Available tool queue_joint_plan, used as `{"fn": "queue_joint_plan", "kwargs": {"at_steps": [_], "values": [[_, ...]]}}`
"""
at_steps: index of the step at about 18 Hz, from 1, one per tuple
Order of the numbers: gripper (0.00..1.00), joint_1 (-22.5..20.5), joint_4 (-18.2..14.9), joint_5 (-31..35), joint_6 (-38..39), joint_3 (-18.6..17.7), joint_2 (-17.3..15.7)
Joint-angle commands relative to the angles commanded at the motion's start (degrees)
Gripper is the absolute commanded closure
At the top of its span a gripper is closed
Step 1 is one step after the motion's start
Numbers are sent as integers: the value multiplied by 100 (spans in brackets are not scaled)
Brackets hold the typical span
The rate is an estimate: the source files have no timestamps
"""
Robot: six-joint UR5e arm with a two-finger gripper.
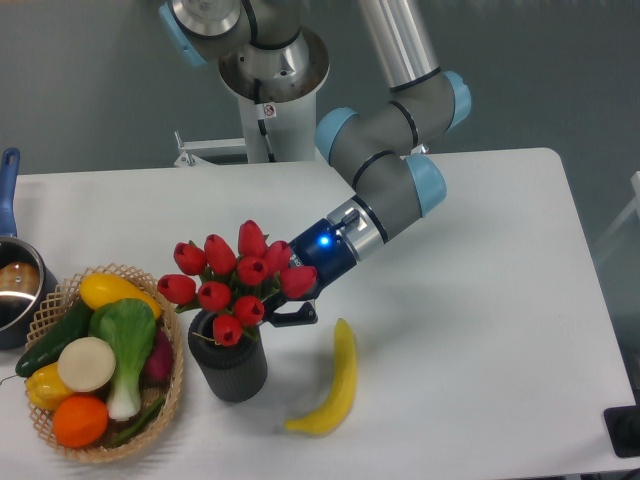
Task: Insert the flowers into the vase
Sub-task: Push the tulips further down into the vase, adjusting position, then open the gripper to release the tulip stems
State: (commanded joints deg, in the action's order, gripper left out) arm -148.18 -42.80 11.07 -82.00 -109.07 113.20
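Bystanders on the white table

A woven wicker basket [172,395] at the left holds a yellow squash, green cucumber, bok choy, an orange, a yellow pepper and a purple vegetable. A yellow plastic banana [335,381] lies near the front edge. A blue-handled metal pot [14,283] sits at the far left.

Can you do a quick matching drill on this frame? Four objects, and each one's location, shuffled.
Objects:
1. flowers
2. banana
3. orange
4. pot

Places:
A. at the table's left edge
B. lying on the table right of the vase
C. in the wicker basket
D. stems down in the vase mouth, by the end effector

Pairs: 1-D, 2-B, 3-C, 4-A
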Motion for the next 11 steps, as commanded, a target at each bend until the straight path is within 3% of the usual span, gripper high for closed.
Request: {"fn": "queue_joint_plan", "kwargs": {"at_steps": [11], "values": [[54, 9, 9, -9, -9, 26, 0]]}}
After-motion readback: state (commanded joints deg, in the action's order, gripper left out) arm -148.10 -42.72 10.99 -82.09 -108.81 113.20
